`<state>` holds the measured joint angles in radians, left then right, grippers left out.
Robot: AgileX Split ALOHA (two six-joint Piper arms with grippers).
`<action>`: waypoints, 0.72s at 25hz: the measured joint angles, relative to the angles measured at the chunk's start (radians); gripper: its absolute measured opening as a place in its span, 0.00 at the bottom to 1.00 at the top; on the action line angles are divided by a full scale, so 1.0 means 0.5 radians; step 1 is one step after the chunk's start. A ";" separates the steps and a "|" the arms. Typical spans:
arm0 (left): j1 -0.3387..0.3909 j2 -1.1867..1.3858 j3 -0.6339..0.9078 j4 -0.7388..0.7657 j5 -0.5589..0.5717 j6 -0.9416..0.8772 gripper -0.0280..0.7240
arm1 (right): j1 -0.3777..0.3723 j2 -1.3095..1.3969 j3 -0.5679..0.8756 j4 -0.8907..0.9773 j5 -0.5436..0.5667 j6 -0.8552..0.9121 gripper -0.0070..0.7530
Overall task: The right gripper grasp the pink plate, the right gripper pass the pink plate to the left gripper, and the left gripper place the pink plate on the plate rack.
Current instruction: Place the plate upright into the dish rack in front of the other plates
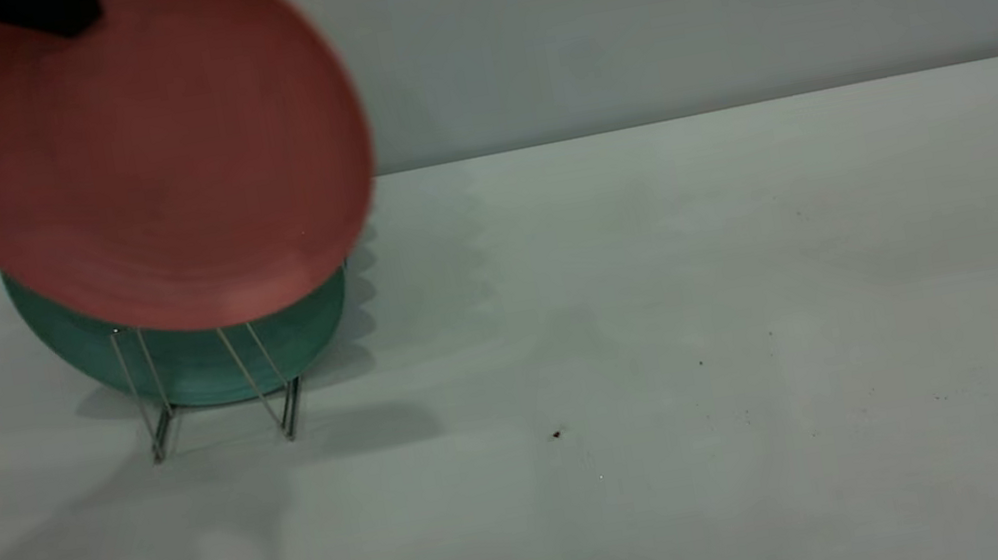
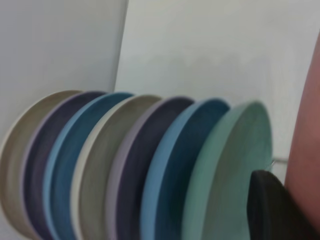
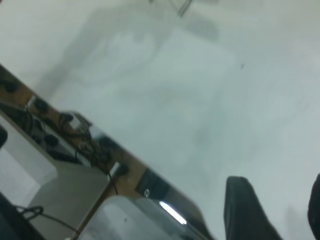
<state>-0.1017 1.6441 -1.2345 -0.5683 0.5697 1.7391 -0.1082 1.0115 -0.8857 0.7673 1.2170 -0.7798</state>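
My left gripper (image 1: 59, 14) is shut on the top rim of the pink plate (image 1: 146, 167) at the upper left of the exterior view. The plate hangs tilted in the air, its lower edge over the front loops of the plate rack (image 1: 157, 418) and in front of a teal-green plate (image 1: 199, 366). In the left wrist view one black finger (image 2: 272, 207) lies against the pink plate (image 2: 310, 150), next to the teal-green plate (image 2: 225, 165). My right gripper (image 3: 280, 207) is out of the exterior view; its wrist view shows it open over bare table with nothing between its fingers.
The rack holds a row of several upright plates (image 2: 125, 170) in beige, dark purple and blue behind the teal-green one. The white table (image 1: 672, 342) stretches right of the rack. Cables and equipment (image 3: 75, 130) lie beyond the table edge in the right wrist view.
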 joint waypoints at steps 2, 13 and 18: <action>0.038 -0.006 0.000 0.007 0.000 0.118 0.15 | 0.000 -0.186 0.170 -0.070 0.005 0.080 0.45; 0.080 -0.005 0.000 0.017 -0.096 0.513 0.15 | 0.000 -1.193 0.751 -0.679 -0.043 0.573 0.45; 0.080 -0.005 0.000 0.017 -0.157 0.517 0.15 | 0.000 -1.483 0.785 -0.801 -0.051 0.760 0.45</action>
<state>-0.0618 1.6418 -1.2345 -0.5599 0.4913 1.9977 -0.1082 0.2698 -0.4934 0.3669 1.1914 -0.3999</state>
